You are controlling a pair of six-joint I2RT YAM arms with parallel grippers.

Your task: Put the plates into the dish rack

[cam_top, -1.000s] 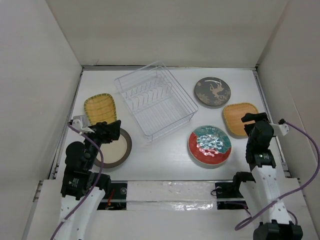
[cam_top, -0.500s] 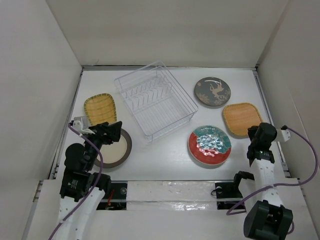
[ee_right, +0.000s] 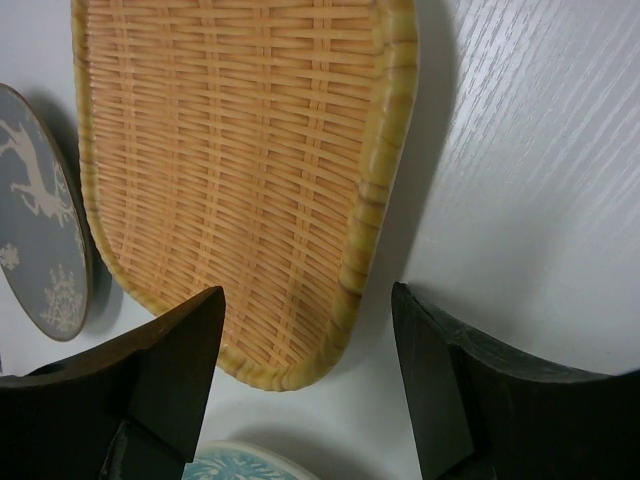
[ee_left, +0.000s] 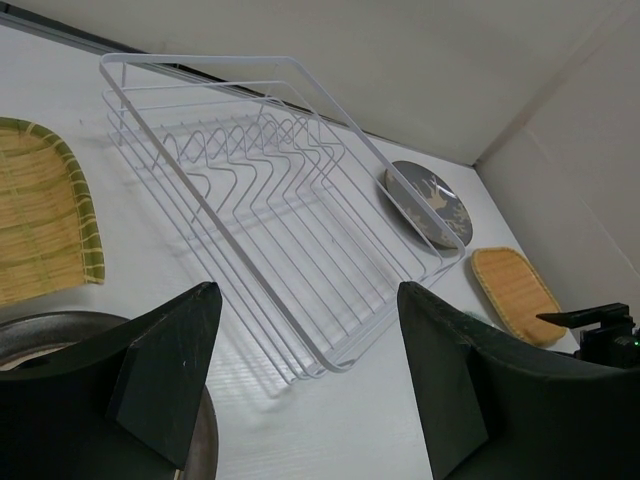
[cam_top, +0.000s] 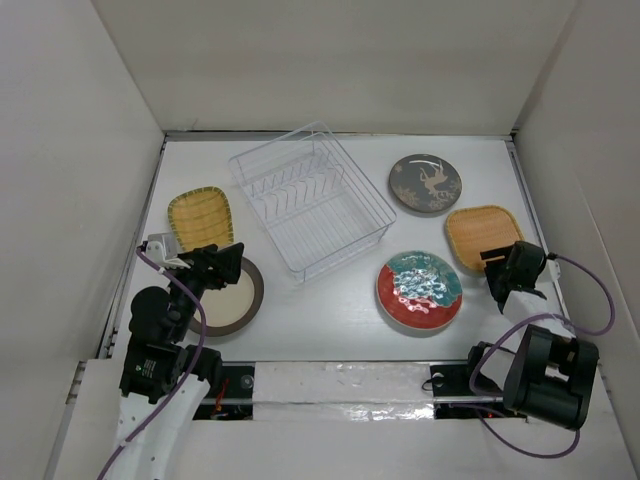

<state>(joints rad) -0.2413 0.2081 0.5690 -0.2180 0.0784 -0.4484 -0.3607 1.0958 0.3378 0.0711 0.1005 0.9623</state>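
The dish rack (cam_top: 310, 200) stands empty at the table's middle back and also shows in the left wrist view (ee_left: 270, 190). Five plates lie flat on the table: dark grey (cam_top: 425, 183), orange (cam_top: 483, 238), red-rimmed teal (cam_top: 420, 290), brown-rimmed cream (cam_top: 225, 297), yellow ribbed (cam_top: 200, 218). My left gripper (cam_top: 226, 264) is open and empty above the cream plate's far edge (ee_left: 60, 335). My right gripper (cam_top: 508, 268) is open and empty, low at the orange plate's near corner (ee_right: 230, 150), with its jaws either side of that corner (ee_right: 308, 300).
White walls enclose the table on three sides. The right arm is folded back near the table's front right edge. In the right wrist view the dark grey plate (ee_right: 40, 220) lies left of the orange one, and the teal plate's rim (ee_right: 240, 465) is close below.
My right arm has folded back and down, bringing its gripper from over the orange plate to that plate's near corner. The left arm has barely moved.
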